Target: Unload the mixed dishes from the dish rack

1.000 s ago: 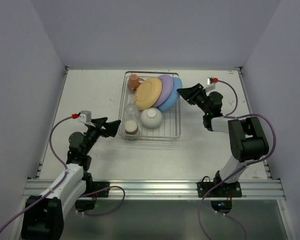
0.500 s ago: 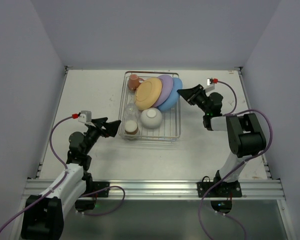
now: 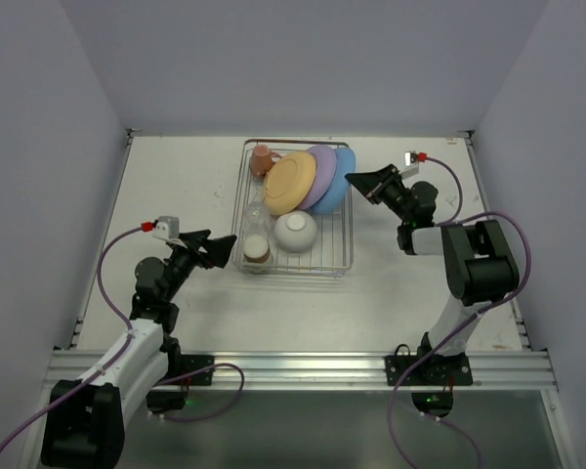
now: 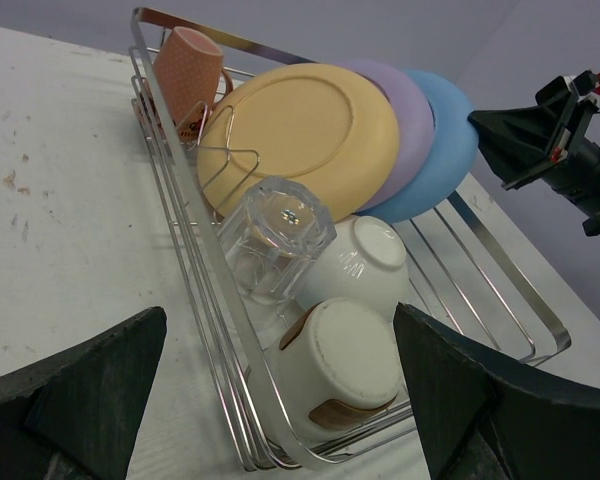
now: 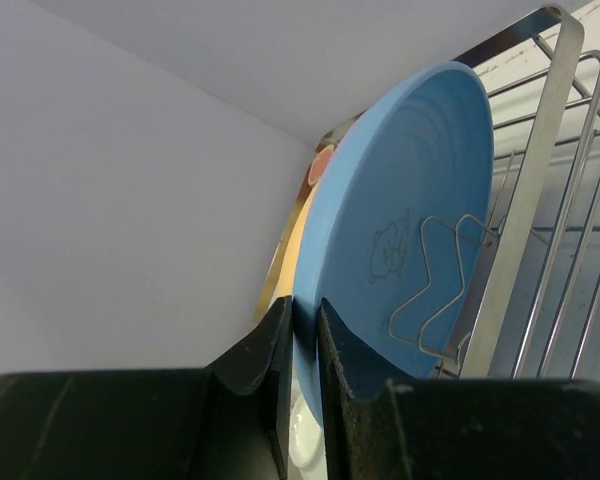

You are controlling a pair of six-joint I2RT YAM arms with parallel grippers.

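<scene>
In the middle of the bench [image 3: 166, 186], toward the far side, sits the dish rack [image 3: 324, 246], and every dish is in it. The 3 plates stand on edge in the tines at the far end, leaning on each other. The yellow-orange plate [image 3: 291, 183] is on the left, the lilac plate [image 3: 321, 166] is behind it, and the blue plate [image 3: 342, 189] is at the right end of the row. The salmon-pink mug [image 3: 263, 159] is tucked in the far left corner, just beside the yellow-orange plate. Nearer the arms, the white bowl [image 3: 296, 231] is flipped bottom-up. Along the left wall the clear glass [image 3: 255, 208] sits base-up too. The small brown cup [image 3: 257, 251] is in the near left corner, tipped so its base faces the left wrist camera, and from there it looks like it's touching the bowl. The right fingers [image 3: 359, 180] are at the rack's right side. In the right wrist view the 2 of them are nearly pressed together with the blue plate's rim running into the thin gap, so they look pinched on that rim, right beside a bent wire tine. The left fingers [image 3: 217, 251] hover just outside the rack's near left corner, spread wide. They point at the cup and glass and aren't touching the rack or any dish.
</scene>
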